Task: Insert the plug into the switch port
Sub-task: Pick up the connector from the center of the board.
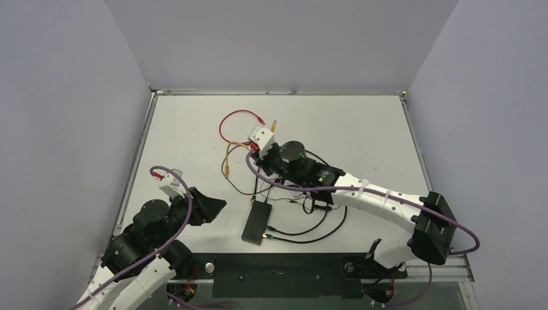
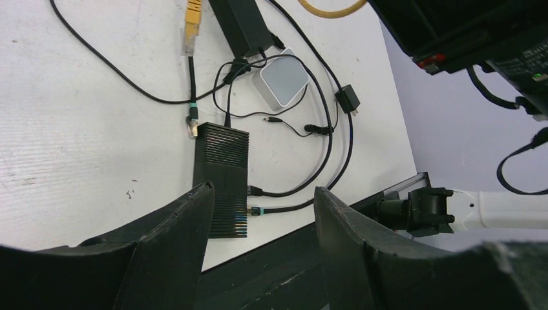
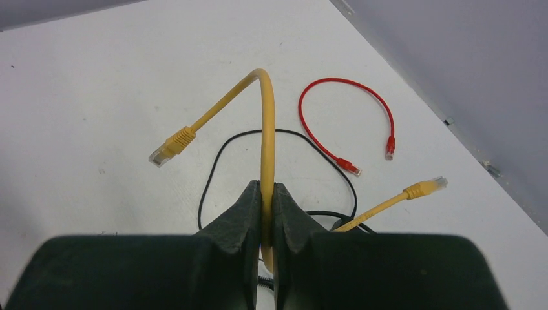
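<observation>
1. Jaws of the left gripper (image 2: 262, 200) stand apart, holding nothing, left of the switch (image 2: 221, 181), a flat black box at 6 o'clock on the table (image 1: 362, 129).
2. Its ports line the side where two black leads (image 2: 291, 190) enter; a free one is too small to pick out.
3. Farther out, near table centre, the right gripper (image 3: 267, 194) is pinched tight on the middle of a yellow cable (image 3: 266, 116), which arches up from the fingertips.
4. One plug (image 3: 169, 147) ends the arch at 8 o'clock from those fingertips; a second plug (image 3: 426, 188) lies at 1 o'clock.
5. Judged handling: the cable is light and springy, the plug hard with a fragile latch. Held mid-length, the plug would likely wobble; a hold on the boot just behind it should steer better.
</observation>
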